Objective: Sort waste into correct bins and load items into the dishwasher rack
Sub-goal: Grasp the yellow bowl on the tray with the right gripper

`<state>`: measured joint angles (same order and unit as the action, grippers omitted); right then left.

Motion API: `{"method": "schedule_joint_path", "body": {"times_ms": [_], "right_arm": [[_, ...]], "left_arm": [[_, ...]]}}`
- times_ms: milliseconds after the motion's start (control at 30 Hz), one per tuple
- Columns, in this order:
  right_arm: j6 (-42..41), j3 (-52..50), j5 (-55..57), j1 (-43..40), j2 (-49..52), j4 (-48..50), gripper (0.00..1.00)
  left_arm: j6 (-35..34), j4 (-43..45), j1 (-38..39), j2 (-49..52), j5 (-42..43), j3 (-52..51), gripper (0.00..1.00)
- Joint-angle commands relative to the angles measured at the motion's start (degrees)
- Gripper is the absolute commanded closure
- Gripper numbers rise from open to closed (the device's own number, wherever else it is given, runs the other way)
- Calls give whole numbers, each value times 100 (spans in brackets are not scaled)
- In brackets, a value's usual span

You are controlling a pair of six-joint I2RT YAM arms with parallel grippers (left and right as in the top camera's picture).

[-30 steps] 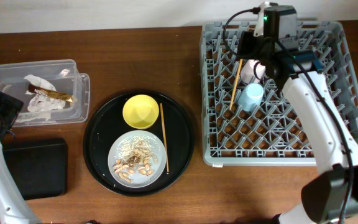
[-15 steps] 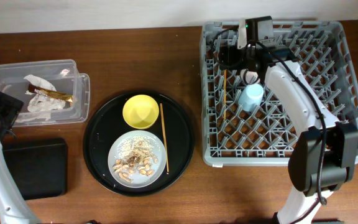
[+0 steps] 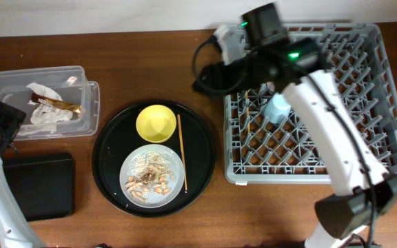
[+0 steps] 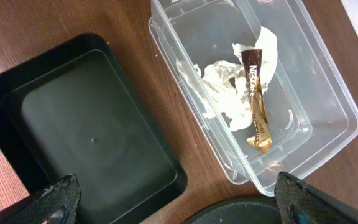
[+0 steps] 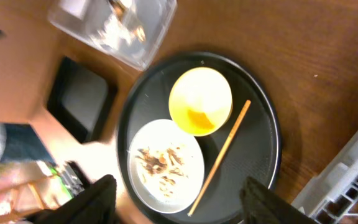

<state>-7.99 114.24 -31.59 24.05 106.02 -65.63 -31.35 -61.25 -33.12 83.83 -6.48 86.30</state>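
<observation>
**Once its load is left in the rack, the right arm swings back toward the tray**

Whereas a second ago the right arm stood over the far left of the dishwasher rack [image 3: 384,138], with a chopstick below it among the pegs, it now reaches left, past the rack's edge, over the bare wood near the round black tray [image 3: 109,155]. The right gripper [image 5: 178,190] hangs there with its fingers spread and nothing between them. I judge that one chopstick is delivered and the arm is returning for more. I can still pick that stick out in the rack now.

What remains on the tray: a glossy yellow bowl [image 3: 156,122] at the far side, a thin straight wooden chopstick [image 3: 181,153] on the right, and a round grey-white plate [image 3: 173,189] carrying beige-brown food scraps [image 3: 150,180] and rice-like crumbs. A small light-blue cup [image 3: 278,108] sits among the grey pegs.

At the far left, the left gripper [image 4: 178,186] is spread wide and empty above the clear plastic box [image 4: 316,87], which holds crumpled white tissue [image 4: 225,87] and a shiny brown wrapper [image 4: 257,102]. The flat black tray [image 4: 86,137] beside it is matte and bare.
</observation>
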Motion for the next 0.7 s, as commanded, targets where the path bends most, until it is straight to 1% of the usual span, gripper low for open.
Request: {"method": "schedule_joint_path", "body": {"times_ms": [0,33,67,100,167,267,367,400,467,533,567,600,667], "right_arm": [[2,-44,1036,896,570,216,28],[0,-44,1462,1207,796,463,24],[0,-44,2074,1628,1156,916,18],[-2,-44,2441,1888,1436,1255,14],[-199,-44,3023,2227,1930,1904,13],[-459,-44,3171,2542,2562,2774,13],[-455,-44,3644,2699,2938,2914,14],[-457,-44,3641,2715,2981,2916,19],[-612,-44,3676,2763,3130,2924,36],[-625,-44,3681,2815,3198,2927,49],[-625,-44,3683,2876,3200,2920,64],[-625,-44,3685,2922,3200,2920,67],[-625,-42,3687,2964,3198,2924,83]], "left_arm": [[-50,2,-4,-17,-44,4,1],[-50,2,-4,-17,-44,4,1],[-50,2,-4,-17,-44,4,1],[-50,2,-4,-17,-44,4,1],[-50,2,-4,-17,-44,4,1],[-50,2,-4,-17,-44,4,1],[-50,2,-4,-17,-44,4,1],[-50,2,-4,-17,-44,4,1],[-50,2,-4,-17,-44,4,1],[-50,2,-4,-17,-44,4,1],[-50,2,-4,-17,-44,4,1],[-50,2,-4,-17,-44,4,1],[-50,2,-4,-17,-44,4,1]]}}
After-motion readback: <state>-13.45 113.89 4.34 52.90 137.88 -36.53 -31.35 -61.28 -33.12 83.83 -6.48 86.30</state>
